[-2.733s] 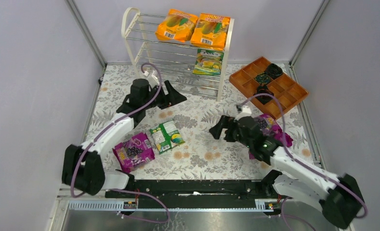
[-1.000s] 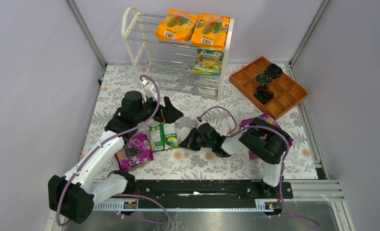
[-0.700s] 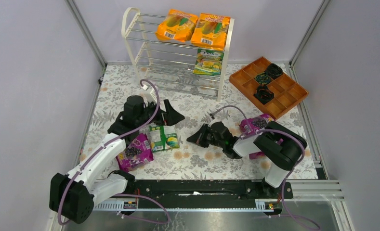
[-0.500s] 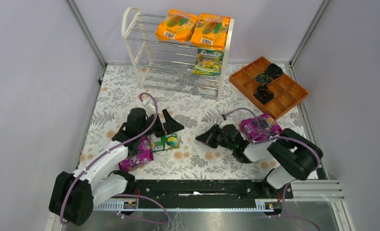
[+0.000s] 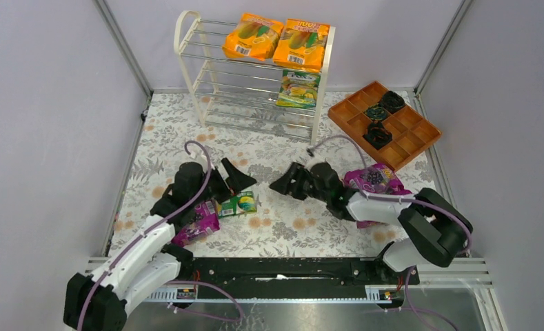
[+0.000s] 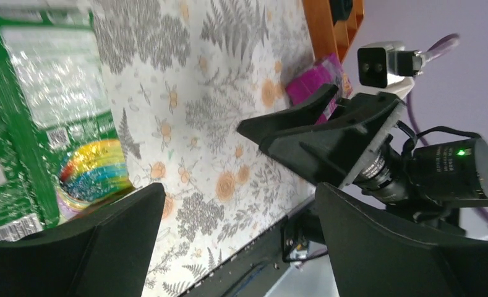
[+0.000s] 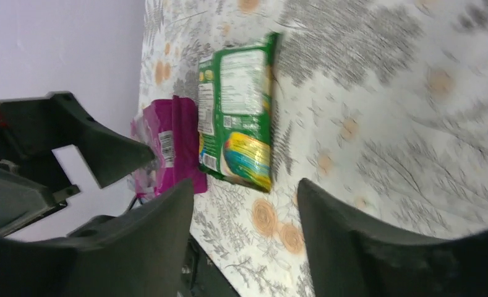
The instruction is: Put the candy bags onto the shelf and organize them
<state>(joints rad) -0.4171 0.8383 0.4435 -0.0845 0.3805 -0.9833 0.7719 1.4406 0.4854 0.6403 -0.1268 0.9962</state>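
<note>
Left gripper (image 5: 228, 184): jaws spread wide and holding nothing, well above the table, over the back edge of the green bag (image 5: 241, 204).
Right gripper (image 5: 285, 185): jaws parted and empty, pointing left at the same bag across a strip of floral table (image 5: 283, 227).
Green bag: flat at front centre, its left edge against a purple bag (image 5: 198, 221).
Second purple bag (image 5: 374, 178): right of centre, partly under the right arm (image 5: 379, 205), just in front of the orange tray (image 5: 387, 124).
Shelf (image 5: 323, 83): stands against the back wall, well apart from both grippers.
Top tier: two orange bags (image 5: 252, 36) side by side at the right end.
Middle tier: one green-yellow bag (image 5: 298, 88) hard against the right post, chrome rods running leftward.
</note>
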